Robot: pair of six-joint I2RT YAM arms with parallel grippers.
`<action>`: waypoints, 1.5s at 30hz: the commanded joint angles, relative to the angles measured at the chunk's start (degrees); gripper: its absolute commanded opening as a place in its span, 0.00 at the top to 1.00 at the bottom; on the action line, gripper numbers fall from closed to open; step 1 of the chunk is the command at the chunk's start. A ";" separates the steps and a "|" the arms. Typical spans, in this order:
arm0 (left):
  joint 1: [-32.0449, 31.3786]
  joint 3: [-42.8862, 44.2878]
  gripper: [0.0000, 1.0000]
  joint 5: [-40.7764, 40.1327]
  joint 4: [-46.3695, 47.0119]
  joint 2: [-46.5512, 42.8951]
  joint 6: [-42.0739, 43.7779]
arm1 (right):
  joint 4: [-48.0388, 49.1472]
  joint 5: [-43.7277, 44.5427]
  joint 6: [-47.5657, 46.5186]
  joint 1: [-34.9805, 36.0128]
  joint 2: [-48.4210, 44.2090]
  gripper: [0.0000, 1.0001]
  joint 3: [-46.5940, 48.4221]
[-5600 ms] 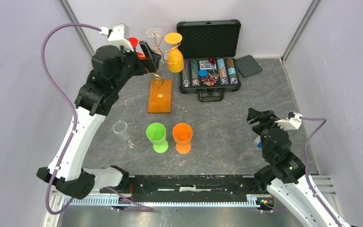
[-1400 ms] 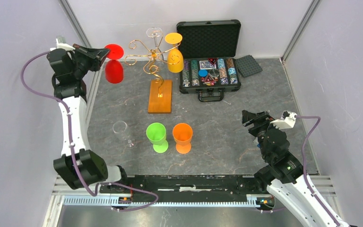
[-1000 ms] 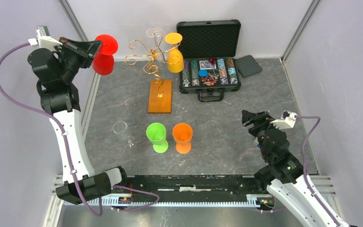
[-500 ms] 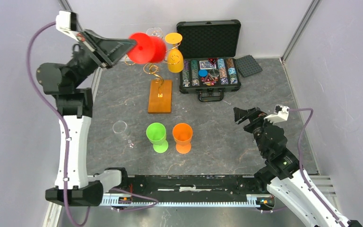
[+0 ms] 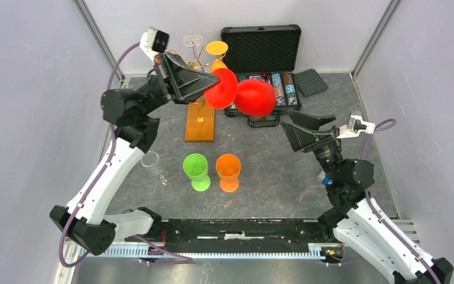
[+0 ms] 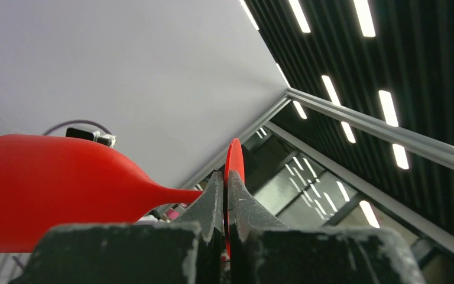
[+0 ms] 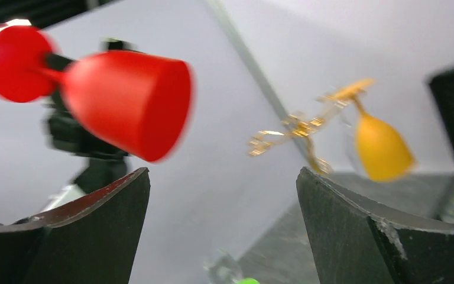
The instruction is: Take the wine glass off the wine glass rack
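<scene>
My left gripper is shut on the foot disc of a red wine glass and holds it sideways in the air, bowl pointing right, over the chip case's front. The left wrist view shows the thin foot pinched between the fingers and the bowl to the left. The wine glass rack, gold wire on an orange wooden base, stands behind, its wires partly hidden by the left gripper. A yellow glass hangs on it. My right gripper is open, raised just right of and below the red bowl.
A green glass and an orange glass stand upright at the table's middle front. A clear glass stands left of them. A black chip case stands open at the back, with a dark foam pad to its right.
The left arm has swung the red glass from the far left wall across to the right, past the rack. The right arm has risen toward it and its jaws have spread wide.
</scene>
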 commanded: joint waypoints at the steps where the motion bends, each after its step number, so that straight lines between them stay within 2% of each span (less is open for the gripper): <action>1: -3.33 -0.49 0.98 -4.27 8.66 1.08 -6.95 | 29.14 -13.18 7.72 -0.04 4.99 0.02 2.77; 5: -5.53 -0.84 0.98 -5.62 8.66 1.20 -6.86 | 37.44 -16.05 11.01 -0.04 8.32 0.02 4.59; 9: -8.38 -0.49 0.98 -5.68 9.18 2.14 -7.11 | 36.59 -15.68 13.01 -0.02 10.82 0.02 7.46; 12: -9.30 -1.57 0.98 -6.01 10.95 2.91 -8.45 | 39.61 -16.55 16.10 -0.02 13.36 0.06 8.61; 17: -9.80 -2.89 0.98 -6.81 12.16 3.15 -9.11 | 47.97 -19.28 21.29 -0.01 15.97 0.26 8.70; 20: -9.88 -2.64 0.98 -6.76 12.16 3.09 -8.89 | 50.85 -19.62 22.76 -0.01 16.06 0.47 8.17; 22: -9.97 -2.62 0.98 -6.68 12.16 3.04 -8.85 | 51.33 -20.25 23.42 0.02 16.24 0.54 8.47; 25: -10.14 -2.28 0.98 -6.06 12.50 3.34 -9.04 | 51.49 -22.09 24.42 -0.02 17.12 0.57 9.73; 29: -10.40 -2.08 0.98 -5.17 13.13 3.95 -9.59 | 51.15 -25.95 26.54 -0.02 19.13 0.51 11.93; 32: -10.41 -2.05 0.98 -4.81 13.21 4.40 -9.66 | 50.90 -27.79 27.86 -0.02 20.31 0.53 12.85; 35: -10.41 -1.60 0.98 -4.21 14.06 5.34 -10.65 | 51.56 -28.72 29.14 -0.01 21.41 0.64 13.46; 39: -10.43 -1.04 0.97 -3.43 15.01 6.06 -11.24 | 52.02 -28.72 29.92 -0.06 22.01 0.92 13.62; 41: -10.49 -1.15 0.88 -3.30 14.44 5.82 -10.26 | 51.62 -28.40 29.78 -0.02 21.92 1.00 13.40; 45: -10.41 -1.30 0.57 -3.13 11.78 4.38 -6.24 | 49.24 -27.52 27.27 -0.02 20.73 1.00 12.59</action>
